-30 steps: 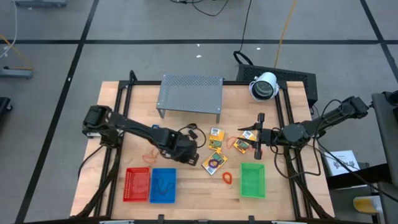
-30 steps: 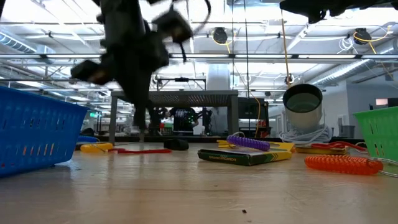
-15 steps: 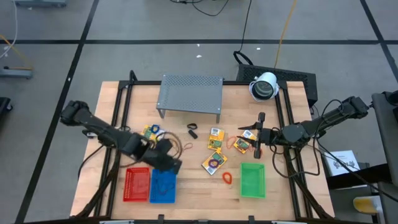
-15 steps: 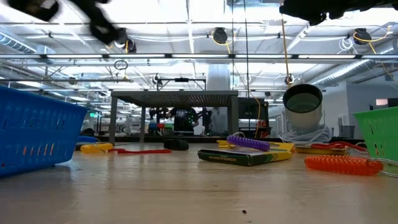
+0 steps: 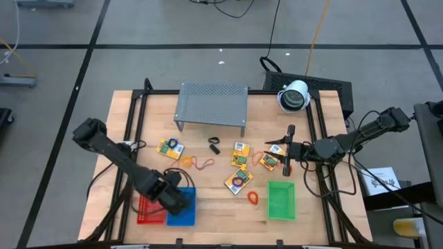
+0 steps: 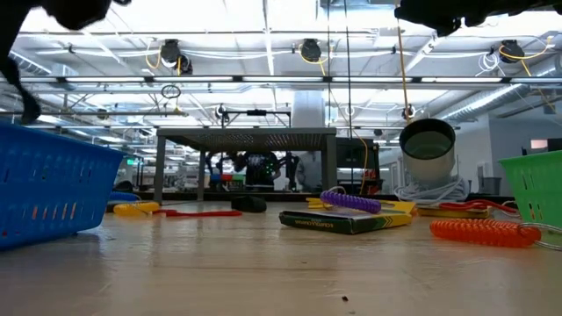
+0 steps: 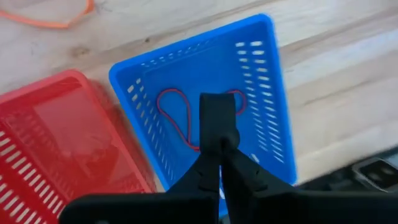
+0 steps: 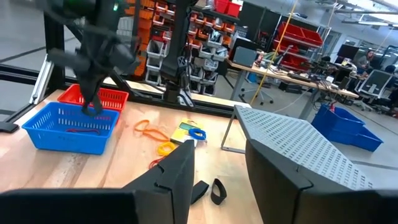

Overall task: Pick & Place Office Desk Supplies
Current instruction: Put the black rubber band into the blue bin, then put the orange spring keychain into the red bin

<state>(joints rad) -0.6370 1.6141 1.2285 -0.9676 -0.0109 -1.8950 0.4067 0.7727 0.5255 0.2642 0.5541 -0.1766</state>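
Observation:
My left gripper (image 7: 221,149) hangs over the blue basket (image 5: 188,214) at the table's near left, shut on a small black clip (image 7: 217,115). A red rubber band (image 7: 171,109) lies on the basket's floor under it. Out on the table lie yellow packets (image 5: 169,146) (image 5: 240,153) (image 5: 237,181), orange bands (image 5: 201,164), another black clip (image 5: 214,145) and an orange coil (image 5: 254,198). My right gripper (image 5: 288,149) waits at the right, level and open, with nothing between its fingers. My left gripper pinches the black clip by its near end (image 7: 219,140) between the two fingertips. The rest of the clip sticks out past them. The fingers come from above, pointing down. The clip is lifted clear and hangs over the inside of the blue basket (image 7: 267,93).
A red basket (image 5: 147,211) stands against the blue one's left side, and a green basket (image 5: 281,200) stands at the near right. A grey perforated shelf (image 5: 211,104) is at the far middle, with a white round device (image 5: 294,95) to its right.
My left gripper has swung from the table's middle toward the near left and now hangs over the blue basket, still shut. One yellow packet and the orange bands, hidden under the arm before, now show.

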